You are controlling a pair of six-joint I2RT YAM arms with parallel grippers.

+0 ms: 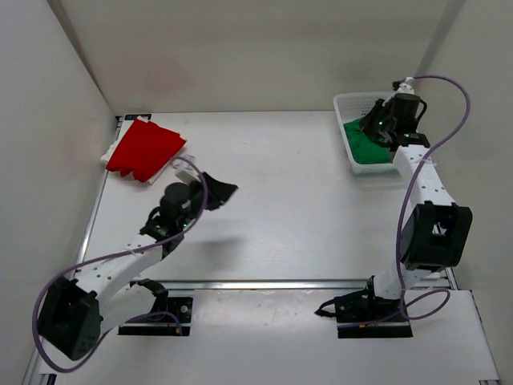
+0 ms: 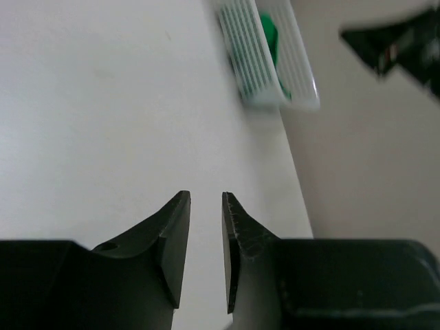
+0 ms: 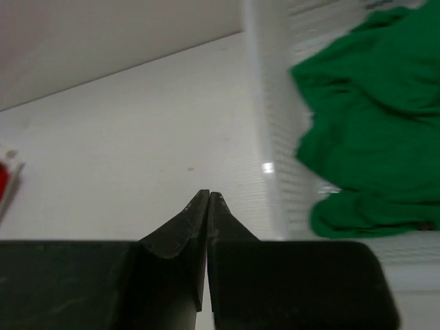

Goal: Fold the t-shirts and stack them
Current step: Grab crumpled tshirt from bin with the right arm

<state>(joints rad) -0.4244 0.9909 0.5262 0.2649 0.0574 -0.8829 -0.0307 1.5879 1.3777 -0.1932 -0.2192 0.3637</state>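
Red shirt (image 1: 144, 150) lies folded atop the white one (image 1: 107, 153), far left on the bench (image 1: 280, 200): two seem done. Green shirt (image 3: 371, 137) sits crumpled in the basket (image 1: 350, 103), unfolded. Left jaws stand slightly apart, empty; right jaws are closed on nothing.

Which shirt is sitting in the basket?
The green shirt, crumpled in the white basket at the far right. The red shirt lies folded on the table at the far left.

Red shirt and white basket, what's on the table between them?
Nothing: in the top view, only bare table lies between the red shirt and the basket.
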